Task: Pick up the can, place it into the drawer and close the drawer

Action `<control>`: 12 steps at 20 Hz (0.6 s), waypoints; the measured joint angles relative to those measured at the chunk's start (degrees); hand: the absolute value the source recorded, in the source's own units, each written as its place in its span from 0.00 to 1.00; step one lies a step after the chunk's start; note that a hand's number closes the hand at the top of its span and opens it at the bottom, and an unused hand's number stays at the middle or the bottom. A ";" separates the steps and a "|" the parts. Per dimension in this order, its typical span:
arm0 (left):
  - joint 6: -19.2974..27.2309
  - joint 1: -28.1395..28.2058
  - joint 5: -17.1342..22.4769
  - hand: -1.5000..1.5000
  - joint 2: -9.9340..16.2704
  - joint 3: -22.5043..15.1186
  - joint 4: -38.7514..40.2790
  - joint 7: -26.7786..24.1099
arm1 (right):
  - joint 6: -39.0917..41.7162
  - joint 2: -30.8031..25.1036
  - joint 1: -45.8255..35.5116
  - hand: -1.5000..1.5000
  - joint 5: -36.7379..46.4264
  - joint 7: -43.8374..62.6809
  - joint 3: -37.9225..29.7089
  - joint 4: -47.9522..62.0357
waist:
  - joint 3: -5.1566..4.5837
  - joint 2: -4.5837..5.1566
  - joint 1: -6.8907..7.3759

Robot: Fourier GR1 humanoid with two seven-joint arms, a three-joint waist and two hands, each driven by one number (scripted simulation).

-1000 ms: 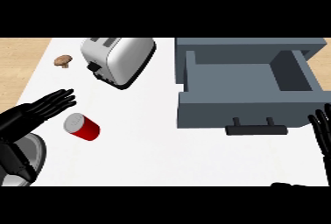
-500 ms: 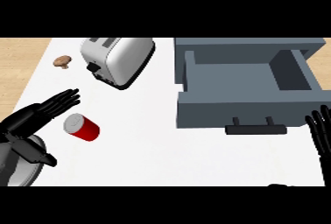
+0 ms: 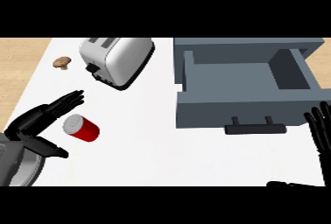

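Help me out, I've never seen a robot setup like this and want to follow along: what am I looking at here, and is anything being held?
This single picture looks steeply down from the robot's head onto a white counter. The black shapes at the lower corners are its own hands. The left hand is open, its fingers and thumb spread on either side of a red can standing upright; it holds nothing yet. The right hand rests open at the right edge, fingers up. Also on the counter: a silver toaster, a small brown object too small to identify, and a grey drawer pulled open with a dark handle. The can is meant to go in that drawer.
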 measured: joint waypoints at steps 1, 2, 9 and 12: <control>0.66 -0.28 -0.43 0.00 0.10 -0.60 0.73 -0.98 | -0.25 0.15 -0.44 0.00 0.43 0.15 0.30 0.10 | 0.05 -0.02 0.00; 1.17 -0.97 -0.52 0.00 0.19 -0.90 2.00 -1.53 | 0.06 -0.09 -0.68 0.00 0.12 -0.19 -0.06 0.78 | 0.07 -0.01 -0.05; 5.19 -3.04 -3.45 0.00 1.43 -4.99 8.54 -7.66 | 0.25 0.53 -0.35 0.00 0.33 -1.69 0.05 1.47 | 0.29 0.01 -0.58; 6.69 -3.48 -4.14 0.00 1.71 -6.52 10.24 -9.47 | 0.44 0.32 -0.07 0.00 0.20 -1.08 0.02 0.41 | 0.47 -0.07 -0.73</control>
